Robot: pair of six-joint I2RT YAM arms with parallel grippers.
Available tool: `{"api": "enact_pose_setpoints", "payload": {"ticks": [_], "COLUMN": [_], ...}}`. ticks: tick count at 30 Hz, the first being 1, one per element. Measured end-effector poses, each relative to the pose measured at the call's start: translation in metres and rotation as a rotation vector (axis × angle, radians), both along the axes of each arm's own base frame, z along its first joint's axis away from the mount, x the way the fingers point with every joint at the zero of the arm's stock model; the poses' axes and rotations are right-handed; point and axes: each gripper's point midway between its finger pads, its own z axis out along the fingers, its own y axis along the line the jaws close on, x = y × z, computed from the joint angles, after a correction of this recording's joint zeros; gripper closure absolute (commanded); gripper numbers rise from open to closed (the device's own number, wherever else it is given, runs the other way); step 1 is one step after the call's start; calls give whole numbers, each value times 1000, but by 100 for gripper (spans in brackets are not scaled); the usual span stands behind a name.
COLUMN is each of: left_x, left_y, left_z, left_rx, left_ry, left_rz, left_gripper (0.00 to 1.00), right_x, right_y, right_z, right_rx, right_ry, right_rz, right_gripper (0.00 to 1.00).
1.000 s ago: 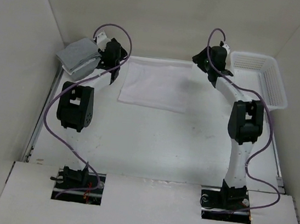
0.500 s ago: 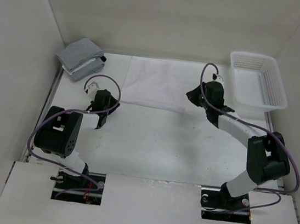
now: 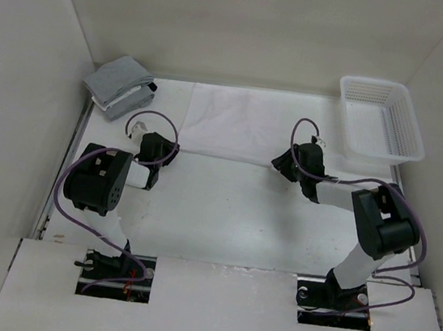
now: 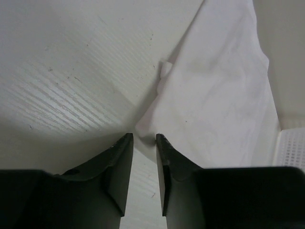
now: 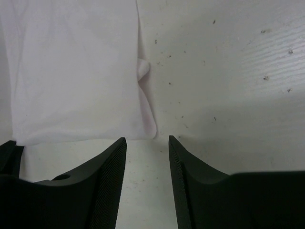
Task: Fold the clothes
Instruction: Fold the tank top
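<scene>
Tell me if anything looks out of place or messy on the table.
Nothing major. The white garment lies flat, apart from a small pucker on one side edge. Dark specks dot the table beside it.

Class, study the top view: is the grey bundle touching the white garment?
Apart. The top view shows a strip of bare table between the grey bundle and the garment.

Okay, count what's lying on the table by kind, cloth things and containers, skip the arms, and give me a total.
Cloth items: 2 (white garment, grey-and-white cloth bundle)
Baskets: 1 (white plastic basket)
Total: 3
</scene>
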Motion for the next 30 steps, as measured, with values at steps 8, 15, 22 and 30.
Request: {"api": "enact_pose_setpoints", "payload": {"ticks": [8,15,22,30], "left_x": [5,7,7,7], "left_y": [1,0,2,2], "left_z": [-5,-5,-5,-5], "left_rx": [-8,-14,-10,-8], "left_ry": [7,3,2,2], "left_rz": [15,19,25,29], "left_gripper": [92,94,94,95], "right_x": [16,11,7,4], "right_y": [3,5,6,11], "right_z": [-15,-19,-18,-19], "right_rx": [109,153,175,220], "right_ry": [21,47,58,84], "right_rz": [-61,-77,-79,-66], "right_gripper": [54,61,65,67]}}
